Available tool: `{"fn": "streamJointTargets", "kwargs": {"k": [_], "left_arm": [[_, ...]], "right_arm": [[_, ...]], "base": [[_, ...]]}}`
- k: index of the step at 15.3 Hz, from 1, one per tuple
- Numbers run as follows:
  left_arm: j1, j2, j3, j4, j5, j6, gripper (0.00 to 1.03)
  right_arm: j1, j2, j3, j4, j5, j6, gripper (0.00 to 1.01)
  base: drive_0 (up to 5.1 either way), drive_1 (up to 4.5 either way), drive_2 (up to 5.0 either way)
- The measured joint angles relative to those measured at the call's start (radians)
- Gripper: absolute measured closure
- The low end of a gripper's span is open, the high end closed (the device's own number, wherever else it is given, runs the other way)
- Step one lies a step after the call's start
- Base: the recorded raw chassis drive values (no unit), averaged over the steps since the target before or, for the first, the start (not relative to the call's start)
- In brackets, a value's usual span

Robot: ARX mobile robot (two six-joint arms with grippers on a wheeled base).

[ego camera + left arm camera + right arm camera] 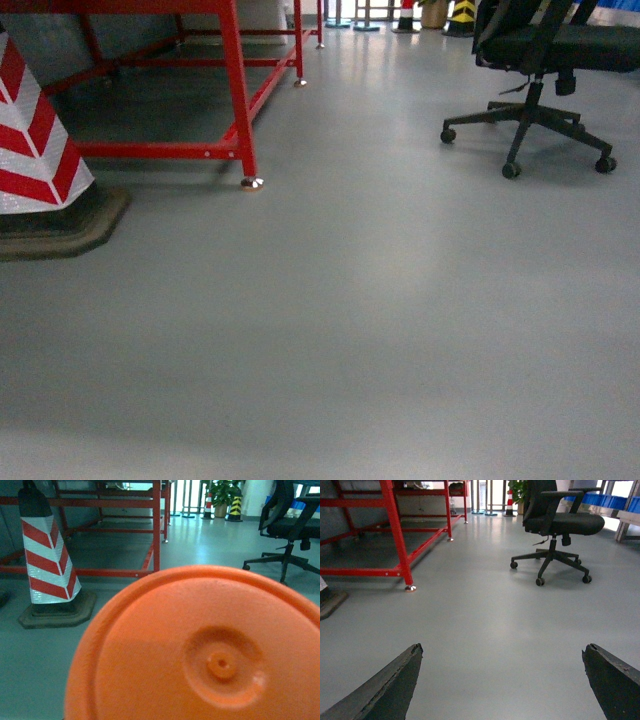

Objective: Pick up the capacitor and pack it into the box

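Right tool (502, 680): we see it spread wide over bare floor (495, 620).
Left tool: we see it hold an orange disc (200, 650); it fills 6 o'clock.

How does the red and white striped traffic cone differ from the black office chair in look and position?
The red and white striped traffic cone stands at the left, close to the camera and cropped; the black office chair sits farther back at the right. The cone rests on a flat dark base beside the red metal frame; the chair stands on a wheeled star base, clear of the frame. Both rest on the grey floor.
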Motion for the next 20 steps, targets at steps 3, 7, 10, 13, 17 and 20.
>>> {"fn": "streamJointTargets", "kwargs": {"k": [3,7,10,13,17,20], "left_arm": [[0.000,0.000,0.000,-0.003,-0.001,0.000,0.60],[0.000,0.000,0.000,-0.002,-0.001,0.000,0.60],[0.000,0.000,0.000,0.000,0.001,0.000,0.60],[0.000,0.000,0.000,-0.003,-0.001,0.000,0.60],[0.000,0.000,0.000,-0.001,0.000,0.000,0.60],[0.000,0.000,0.000,-0.001,0.000,0.000,0.60]], "right_arm": [[0.000,0.000,0.000,-0.003,0.000,0.000,0.03],[0.000,0.000,0.000,-0.001,0.000,0.000,0.03],[0.000,0.000,0.000,0.001,0.000,0.000,0.03],[0.000,0.000,0.000,-0.001,0.000,0.000,0.03],[0.000,0.000,0.000,-0.003,0.000,0.000,0.03],[0.000,0.000,0.000,-0.002,0.000,0.000,0.03]], "base": [[-5.0,2.43,2.4],[-5.2,2.30,2.3],[-5.1,2.39,2.4],[-5.1,2.37,2.4],[-5.1,2.33,2.3],[-5.1,2.33,2.3]]}}
